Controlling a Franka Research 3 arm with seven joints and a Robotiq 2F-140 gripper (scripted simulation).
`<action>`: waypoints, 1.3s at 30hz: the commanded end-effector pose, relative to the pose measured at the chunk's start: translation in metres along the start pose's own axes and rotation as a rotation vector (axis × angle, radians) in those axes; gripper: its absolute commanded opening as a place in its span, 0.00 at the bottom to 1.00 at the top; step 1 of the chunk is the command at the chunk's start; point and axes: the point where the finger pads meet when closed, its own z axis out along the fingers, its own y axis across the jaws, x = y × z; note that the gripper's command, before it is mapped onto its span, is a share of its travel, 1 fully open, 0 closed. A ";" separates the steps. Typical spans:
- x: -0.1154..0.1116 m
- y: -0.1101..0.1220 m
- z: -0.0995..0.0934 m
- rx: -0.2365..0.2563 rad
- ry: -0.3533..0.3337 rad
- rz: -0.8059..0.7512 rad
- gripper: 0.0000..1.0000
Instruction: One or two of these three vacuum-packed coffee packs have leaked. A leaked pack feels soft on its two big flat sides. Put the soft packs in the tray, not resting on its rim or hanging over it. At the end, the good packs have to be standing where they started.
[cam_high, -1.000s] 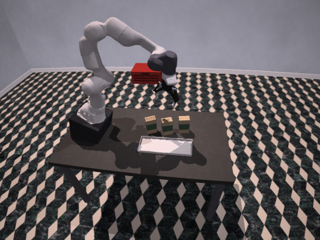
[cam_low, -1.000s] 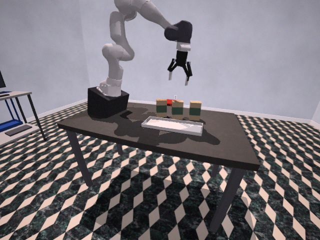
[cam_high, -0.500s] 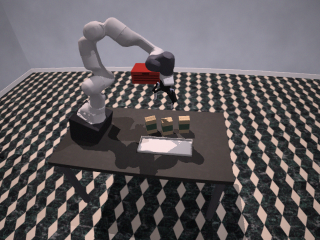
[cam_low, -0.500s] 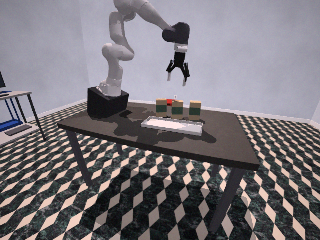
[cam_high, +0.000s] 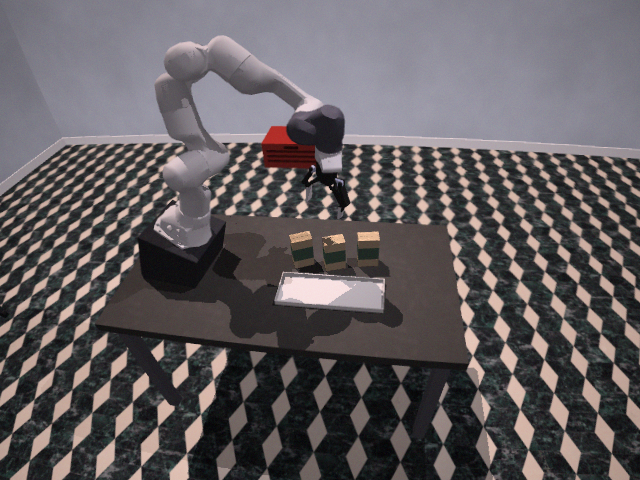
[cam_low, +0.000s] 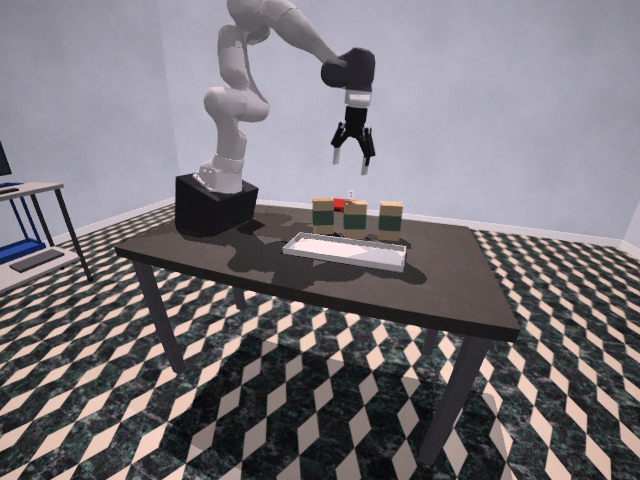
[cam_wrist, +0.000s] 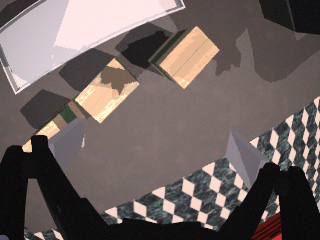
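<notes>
1. The claw (cam_high: 324, 198) (cam_low: 351, 164) (cam_wrist: 156, 138) is above the packs, its two fingers wide apart, and it grips nothing.
2. The tray (cam_high: 330, 308) (cam_low: 343, 259) (cam_wrist: 102, 54) lies on the counter (cam_high: 248, 330) (cam_low: 439, 289) (cam_wrist: 175, 125); inside it there is no pack.
3. Beside the tray, on its side toward the red box (cam_high: 281, 147) (cam_low: 339, 205) (cam_wrist: 270, 227), three packs stand upright in one row, apart from each other.
4. The middle pack (cam_high: 334, 253) (cam_low: 355, 219) (cam_wrist: 106, 91) is near the tray, outside its rim.
5. Which packs are soft, I cannot tell.
</notes>
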 end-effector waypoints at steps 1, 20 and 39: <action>-0.001 -0.002 -0.001 0.008 -0.005 0.030 1.00; 0.004 0.007 0.008 0.023 -0.004 0.100 1.00; 0.011 0.014 0.017 0.037 -0.004 0.166 1.00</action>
